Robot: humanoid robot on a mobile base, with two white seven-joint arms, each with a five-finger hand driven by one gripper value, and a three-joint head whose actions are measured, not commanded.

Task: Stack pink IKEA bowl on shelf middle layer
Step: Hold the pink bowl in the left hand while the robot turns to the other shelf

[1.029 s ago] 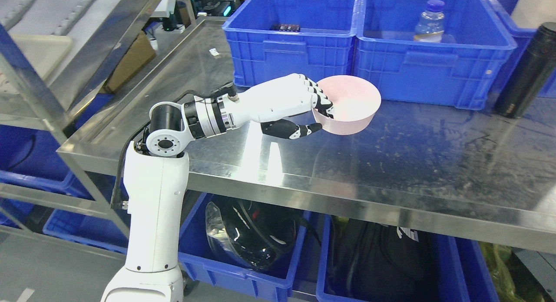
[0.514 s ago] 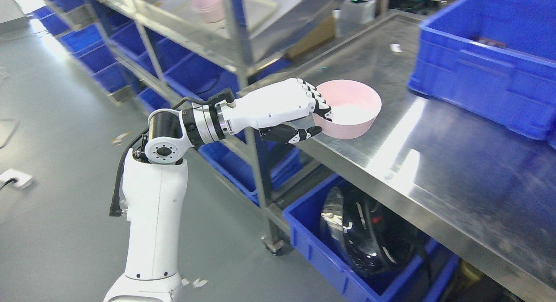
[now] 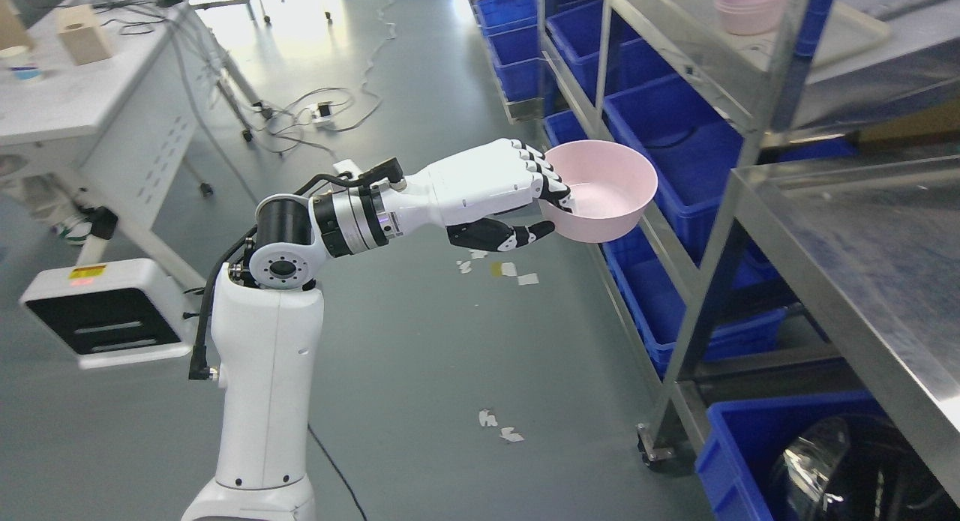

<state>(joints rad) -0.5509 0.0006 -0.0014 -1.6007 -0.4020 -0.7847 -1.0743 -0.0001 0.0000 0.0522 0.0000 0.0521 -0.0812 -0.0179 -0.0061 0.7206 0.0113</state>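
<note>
My left hand (image 3: 544, 206) is shut on the near rim of a pink bowl (image 3: 604, 191), fingers inside and thumb under the wall, holding it level in the air over the floor, left of a metal shelf rack (image 3: 720, 229). A small stack of pink bowls (image 3: 750, 5) stands on a white tray (image 3: 847, 34) on a shelf layer at the upper right, above and right of the held bowl. The right arm is out of view.
The rack's lower layers hold blue bins (image 3: 675, 124). A steel table (image 3: 885, 266) is at the right with a blue bin (image 3: 795, 461) under it. A white desk (image 3: 82, 94) and cables (image 3: 322, 109) are on the left, a white box (image 3: 105, 311) on the floor.
The whole picture has swung left, so the camera moved: the steel table slid to the right and the shelf rack and floor came into view. The hand keeps the same hold on the bowl.
</note>
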